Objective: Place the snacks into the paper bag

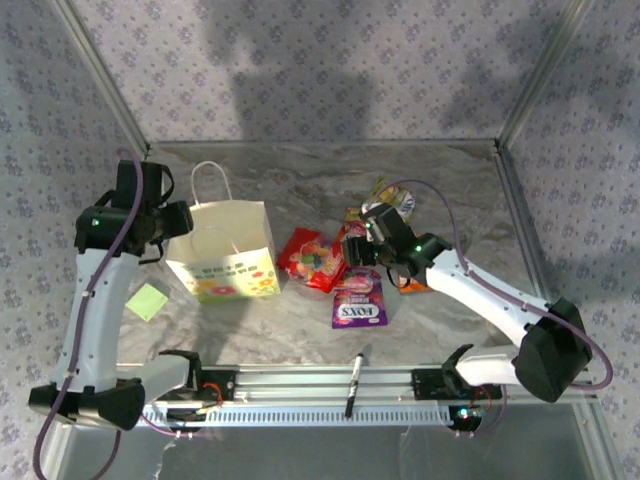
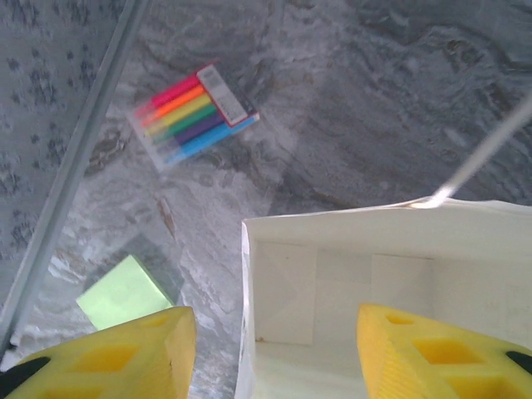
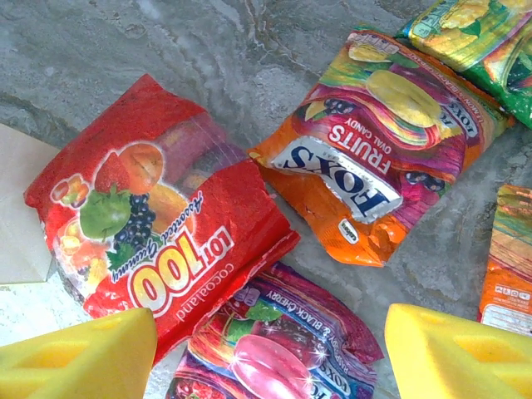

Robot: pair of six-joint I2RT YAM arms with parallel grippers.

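The cream paper bag point(image 1: 225, 255) stands upright at the left with its mouth open. In the left wrist view its white inside point(image 2: 349, 249) shows bare paper. My left gripper point(image 1: 176, 222) hovers over the bag's left edge, open point(image 2: 278, 366), one finger outside the wall and one over the inside. The snacks lie right of the bag: red point(image 3: 158, 241), purple point(image 3: 283, 349), orange-pink point(image 3: 374, 150), yellow-green point(image 3: 482, 41) and orange point(image 3: 511, 258). My right gripper point(image 1: 358, 245) hangs open point(image 3: 270, 366) above the purple point(image 1: 360, 300) and red point(image 1: 308, 257) packets, holding nothing.
A clear pack of coloured markers point(image 2: 195, 116) and a green sticky pad point(image 2: 125, 291) lie left of the bag near the metal frame rail. A white pen with black ends point(image 1: 355, 385) lies at the table's near edge. Printed walls enclose the table on three sides.
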